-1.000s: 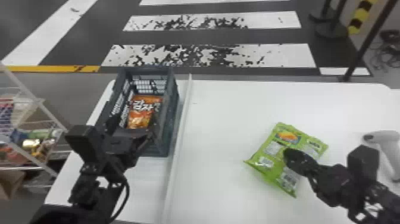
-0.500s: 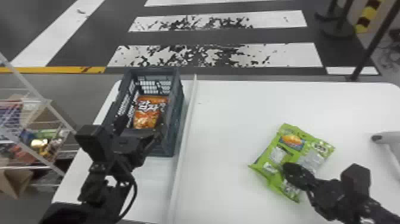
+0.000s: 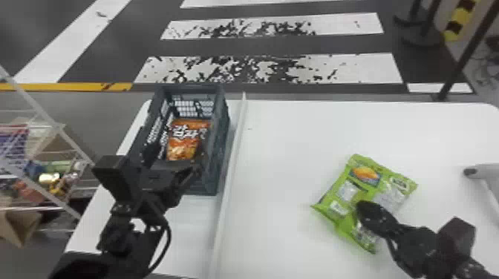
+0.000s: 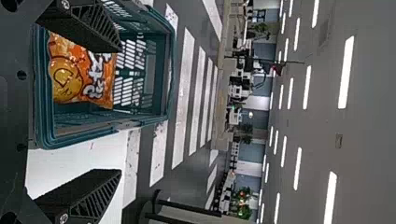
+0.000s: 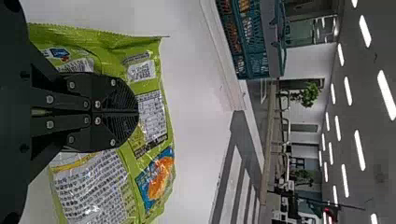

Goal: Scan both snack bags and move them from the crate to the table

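While your left gripper [image 3: 175, 162] has its jaws wide apart at the near end of the crate [image 3: 222, 148], orange snack bag [image 3: 184, 143] inside, your right gripper [image 3: 361, 208] is closed over the green snack bag [image 3: 343, 193], lying on the table [image 3: 289, 148], right; you can't tell if they touch.

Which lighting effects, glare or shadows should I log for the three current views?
Head view: white table brightly, fairly evenly lit; left wrist view: ceiling lights glaring white, small glints on the orange snack bag; right wrist view: shiny highlights on the green snack bag, ceiling lights glaring again.
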`<state>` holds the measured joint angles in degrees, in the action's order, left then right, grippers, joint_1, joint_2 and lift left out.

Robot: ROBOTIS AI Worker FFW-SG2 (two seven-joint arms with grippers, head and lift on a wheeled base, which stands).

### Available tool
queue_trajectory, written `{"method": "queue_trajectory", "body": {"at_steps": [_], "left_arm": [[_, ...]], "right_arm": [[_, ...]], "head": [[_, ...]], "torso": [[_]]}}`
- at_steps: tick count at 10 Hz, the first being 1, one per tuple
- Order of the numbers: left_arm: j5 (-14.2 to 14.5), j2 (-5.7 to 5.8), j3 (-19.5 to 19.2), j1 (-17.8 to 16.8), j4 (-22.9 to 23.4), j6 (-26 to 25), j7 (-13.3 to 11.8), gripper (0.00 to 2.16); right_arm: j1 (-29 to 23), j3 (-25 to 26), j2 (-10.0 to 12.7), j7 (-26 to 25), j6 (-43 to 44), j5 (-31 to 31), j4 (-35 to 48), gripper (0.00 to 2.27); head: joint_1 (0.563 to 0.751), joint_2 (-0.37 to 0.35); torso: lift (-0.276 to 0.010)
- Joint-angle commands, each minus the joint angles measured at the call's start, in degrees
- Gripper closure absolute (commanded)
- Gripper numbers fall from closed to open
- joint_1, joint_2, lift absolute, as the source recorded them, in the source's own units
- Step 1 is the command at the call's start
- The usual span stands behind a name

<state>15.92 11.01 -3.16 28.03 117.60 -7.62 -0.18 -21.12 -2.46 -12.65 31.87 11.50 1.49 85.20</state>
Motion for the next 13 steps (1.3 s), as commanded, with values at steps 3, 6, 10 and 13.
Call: {"method": "queue_trajectory", "body": {"at_steps": [3,6,10,13], "left_arm": [[0.1,0.06,0.0,0.1,0.4,0.1,0.0,0.08],[0.1,0.15,-0.1,0.2,1.1,0.1,0.0,0.08],[0.1,0.68,-0.1,0.2,1.1,-0.1,0.0,0.08],[0.1,0.68,-0.1,0.2,1.0,-0.1,0.0,0.08]], "right_arm": [[-5.1,1.9,0.1,0.0,-4.8,0.7,16.0,2.26],[-1.6,-5.7,0.3,0.0,-13.2,-4.5,17.0,2.26],[5.6,-13.6,1.5,-2.1,-21.7,-11.4,12.8,2.26],[7.1,-16.9,1.6,-4.1,-26.1,-16.6,12.7,2.26]], "head": [[0.695,0.135],[0.695,0.181],[0.695,0.267],[0.695,0.292]], "torso": [[-0.088],[-0.088],[-0.088],[-0.088]]}}
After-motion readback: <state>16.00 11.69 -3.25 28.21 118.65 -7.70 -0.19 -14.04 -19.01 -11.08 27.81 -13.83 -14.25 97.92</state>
